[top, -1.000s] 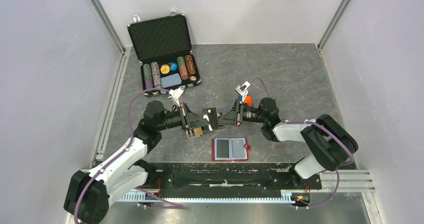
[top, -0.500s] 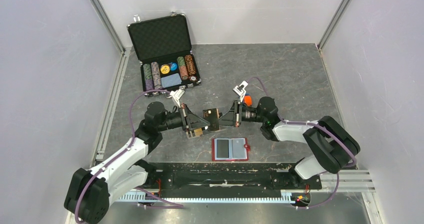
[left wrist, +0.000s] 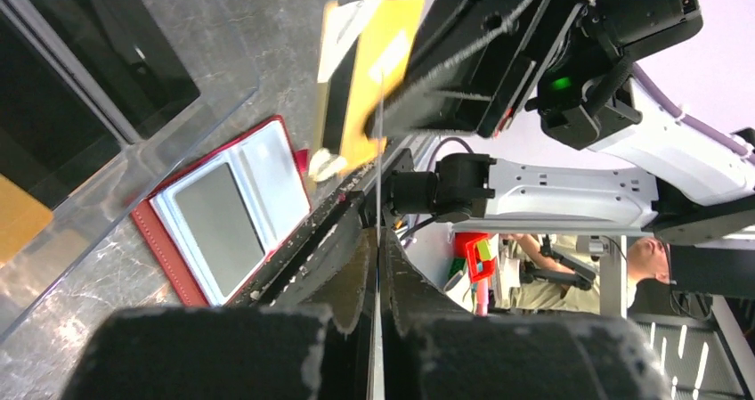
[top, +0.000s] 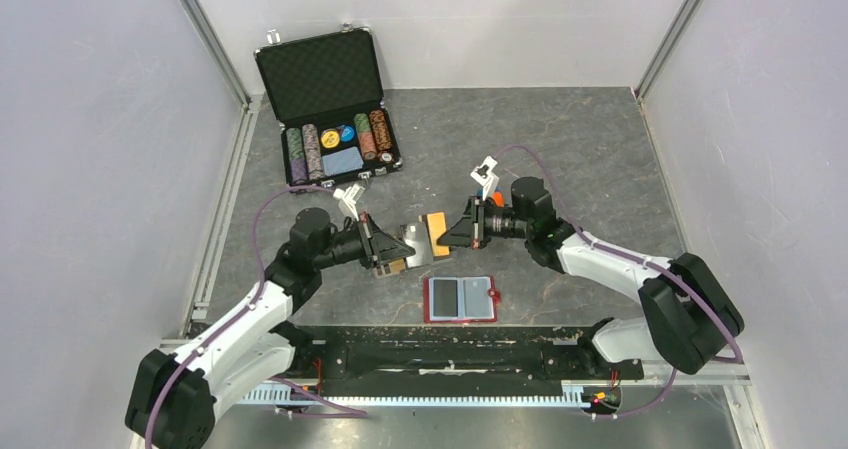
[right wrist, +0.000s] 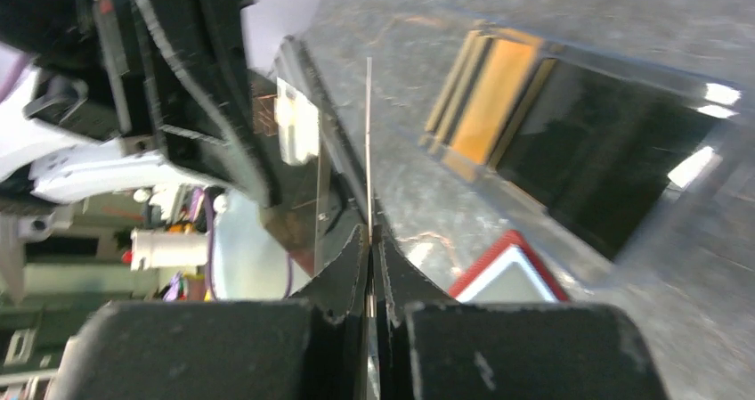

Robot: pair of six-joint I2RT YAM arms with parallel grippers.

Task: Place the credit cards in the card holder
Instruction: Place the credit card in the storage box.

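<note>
Pinch on the credit card (left wrist: 392,53): the right gripper (right wrist: 370,235) has its fingers pressed flat together on it, edge-on in its own view. The orange-gold face sticks out past the fingertips, off the table (top: 580,149). We read this as the insert step. The card is held by one end so the free end can drop into a slot.

The card holder (right wrist: 623,168) lies just ahead of and below the right fingertips and looks to rest on the table with its open side up. One compartment already has stored cards (right wrist: 499,97) standing in it. The dark ones beside it look free.

The left gripper (left wrist: 377,240) faces the right one and is also squeezed closed, on a second thin card. We judge that this card is separate from the holder. The left arm holds it in the air above the holder. The right gripper's card hangs just beyond the left fingertips, near them but apart.

The red wallet (top: 460,299) lies below both grippers and is not involved.

The next move needs the card edge lined up with a free compartment. The risk is that it catches the acrylic rim.
</note>
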